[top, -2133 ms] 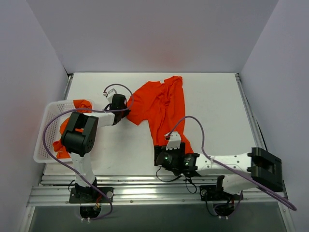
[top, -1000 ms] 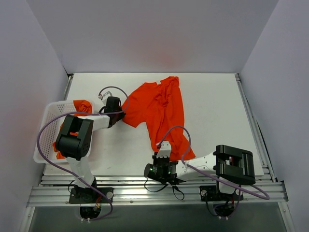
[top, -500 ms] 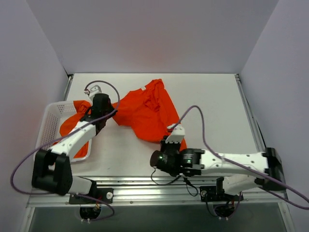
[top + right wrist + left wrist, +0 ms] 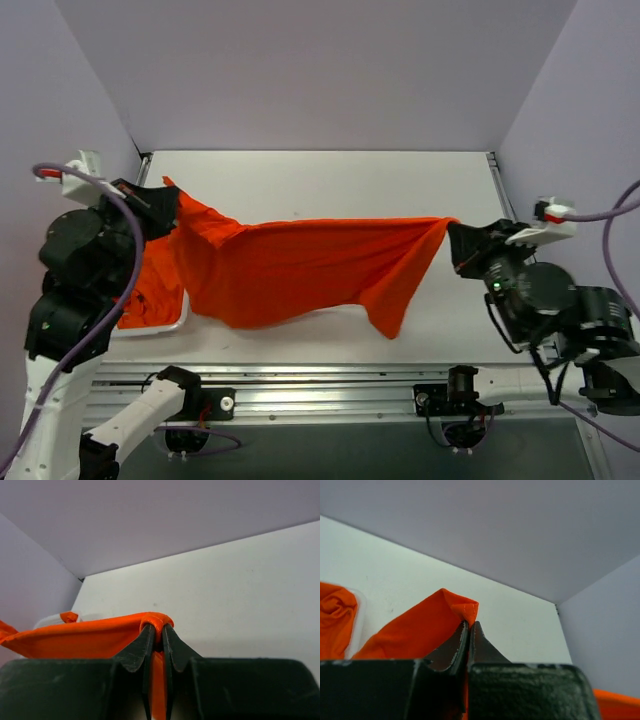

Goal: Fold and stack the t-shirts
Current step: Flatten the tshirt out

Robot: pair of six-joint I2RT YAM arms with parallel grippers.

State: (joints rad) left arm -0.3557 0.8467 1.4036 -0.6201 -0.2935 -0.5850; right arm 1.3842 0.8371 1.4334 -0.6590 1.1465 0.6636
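Above the worktop [image 4: 420,180]: one t-shirt [image 4: 300,270], stretched between left hand [image 4: 163,203] and right hand [image 4: 456,240], both clamped on its edge; best lowered level and taut.

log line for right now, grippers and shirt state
left gripper: shut on t-shirt edge | right gripper: shut on t-shirt edge | t-shirt: stretched between both grippers, unfolded | basket: another orange shirt inside

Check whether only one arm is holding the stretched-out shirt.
No: the left fingers and the right fingers each pinch one end of the t-shirt, which spans between them.
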